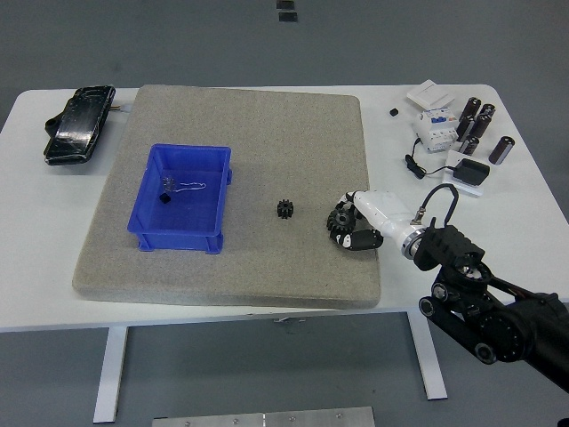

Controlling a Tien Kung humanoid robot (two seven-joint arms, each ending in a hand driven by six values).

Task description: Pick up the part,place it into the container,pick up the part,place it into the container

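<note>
A small black gear-shaped part (285,210) lies on the grey mat (258,116), right of the blue container (182,197). Inside that container sit a small black piece (164,199) and a thin wire-like item (189,186). My right hand (348,222) reaches in from the lower right and rests near the mat's right edge. Its white fingers (366,238) curl around a second dark gear-like part (338,219). The hand is a short way right of the loose gear. No left arm appears.
A black pouch (78,124) lies at the table's far left. At the far right stand white electrical boxes (433,123), several black cylinders (478,124) and a black adapter (470,172) with a cable.
</note>
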